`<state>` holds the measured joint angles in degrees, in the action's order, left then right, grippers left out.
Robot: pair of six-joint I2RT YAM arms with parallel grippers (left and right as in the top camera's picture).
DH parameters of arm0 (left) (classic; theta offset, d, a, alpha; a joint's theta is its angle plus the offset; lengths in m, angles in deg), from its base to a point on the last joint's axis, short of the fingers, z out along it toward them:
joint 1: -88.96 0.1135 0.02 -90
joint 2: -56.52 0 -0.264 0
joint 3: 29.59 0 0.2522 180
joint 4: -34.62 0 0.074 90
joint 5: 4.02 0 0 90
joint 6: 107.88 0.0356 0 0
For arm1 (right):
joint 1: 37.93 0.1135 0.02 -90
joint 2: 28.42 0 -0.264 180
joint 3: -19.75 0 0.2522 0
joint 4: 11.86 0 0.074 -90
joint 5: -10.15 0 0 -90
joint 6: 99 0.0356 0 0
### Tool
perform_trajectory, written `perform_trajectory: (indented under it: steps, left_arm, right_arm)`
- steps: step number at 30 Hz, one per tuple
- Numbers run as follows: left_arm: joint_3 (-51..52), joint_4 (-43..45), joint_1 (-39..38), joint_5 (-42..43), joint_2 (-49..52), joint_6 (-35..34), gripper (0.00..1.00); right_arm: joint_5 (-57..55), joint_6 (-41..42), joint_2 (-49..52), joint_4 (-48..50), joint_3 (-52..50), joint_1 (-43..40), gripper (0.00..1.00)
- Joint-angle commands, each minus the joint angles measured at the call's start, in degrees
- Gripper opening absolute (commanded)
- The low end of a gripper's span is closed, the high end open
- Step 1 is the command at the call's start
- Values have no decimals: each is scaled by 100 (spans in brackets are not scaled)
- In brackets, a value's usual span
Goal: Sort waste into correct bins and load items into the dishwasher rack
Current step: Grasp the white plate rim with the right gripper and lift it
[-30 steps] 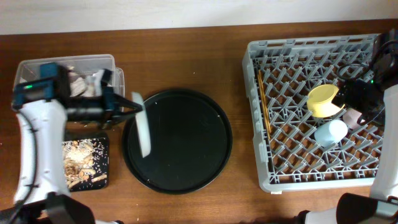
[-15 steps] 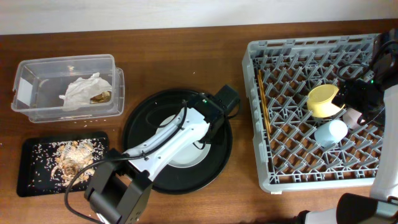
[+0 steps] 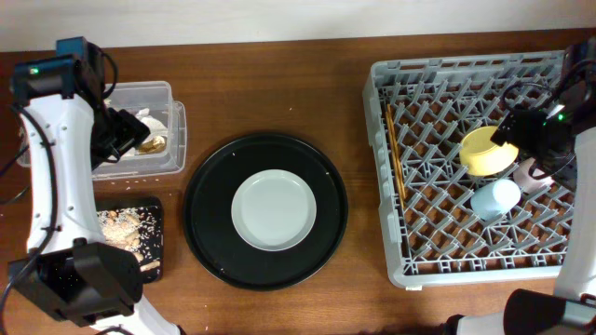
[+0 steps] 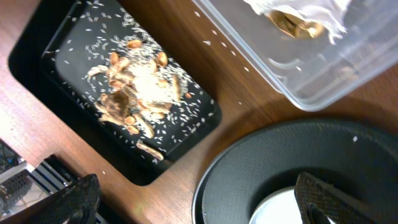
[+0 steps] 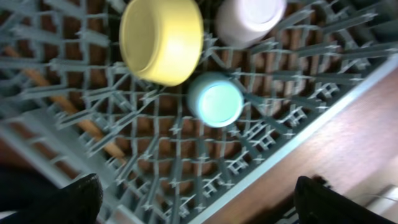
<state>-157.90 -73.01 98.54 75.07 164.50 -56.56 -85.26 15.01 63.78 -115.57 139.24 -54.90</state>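
Observation:
The pale round plate (image 3: 274,209) lies flat in the large round black tray (image 3: 205,244); its edge (image 4: 280,211) shows by my left fingertips. My left gripper (image 3: 119,140) (image 4: 199,205) hangs open and holds nothing, above the clear tub (image 3: 154,166) (image 4: 311,87) with white tissue (image 3: 149,121) and a gold wrapper scrap (image 4: 292,23). Food scraps (image 4: 140,87) fill the shallow black tray (image 3: 154,209). In the grey rack (image 3: 410,270) sit the yellow bowl (image 3: 484,151) (image 5: 161,40), blue cup (image 3: 494,197) (image 5: 214,99), pink cup (image 3: 531,174) (image 5: 249,15) and chopsticks (image 3: 395,158). My right gripper (image 3: 521,135) (image 5: 202,202) is open above them.
Small crumbs are scattered on the wooden table (image 3: 279,84) near the clear tub. The rack's upright pegs (image 5: 261,143) stand well below my right fingers. The rack's front rim (image 5: 323,106) runs diagonally in the right wrist view.
My left gripper was shut on the plate, held on edge over the round tray. It opened and the plate now lies flat there. The left arm swung back over the tub.

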Motion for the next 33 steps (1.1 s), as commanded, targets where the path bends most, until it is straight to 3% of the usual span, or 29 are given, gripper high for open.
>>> perform_trajectory:
  steps: [1, 2, 4, 6, 7, 9, 11, 12, 15, 17, 19, 26, 30, 33]
  left_arm:
    - [-68, -7, 114, 61, -184, -55, 99]
    - [-68, 59, 114, 63, -184, -55, 99]
    - [-68, 57, 114, 61, -184, -55, 99]
    - [-68, 57, 114, 61, -184, -55, 99]
    - [-68, 55, 114, 61, -184, -55, 99]
    - [-68, 57, 114, 61, -184, -55, 99]
    - [-68, 55, 114, 61, -184, -55, 99]
    - [-68, 55, 114, 61, -184, -55, 99]
    - [-68, 55, 114, 61, -184, -55, 99]
    - [-68, 55, 114, 63, -184, -55, 99]
    - [-68, 55, 114, 61, -184, -55, 99]
    - [-68, 57, 114, 61, -184, -55, 99]
    - [-68, 55, 114, 63, -184, -55, 99]
    - [-68, 57, 114, 63, -184, -55, 99]
  right_arm:
    - [2546, -2, -83, -72, -2, 2, 99]
    - [3134, -328, -81, -83, -46, 245, 99]
    - [3029, -726, -72, 302, -203, 1729, 99]
    - [2667, -695, 76, 1449, -800, 3447, 99]
    - [2105, -9, 262, 2162, -1209, 4216, 99]
    - [820, 1298, 693, 2824, -1681, 4988, 99]
    - [472, 1572, 1292, 3136, -1738, 5375, 100]
    - [470, 1572, 1622, 3198, -1738, 5442, 86]
    - [472, 1572, 2417, 3329, -1738, 5447, 85]
    - [485, 1569, 2815, 3451, -1738, 5440, 77]
    - [468, 1574, 2820, 3547, -1742, 5440, 45]
    - [470, 1593, 3167, 3611, -1762, 5434, 30]
    - [496, 1591, 3119, 3292, -1753, 5202, 4]
    - [750, 1517, 2806, 2833, -1718, 4627, 4]
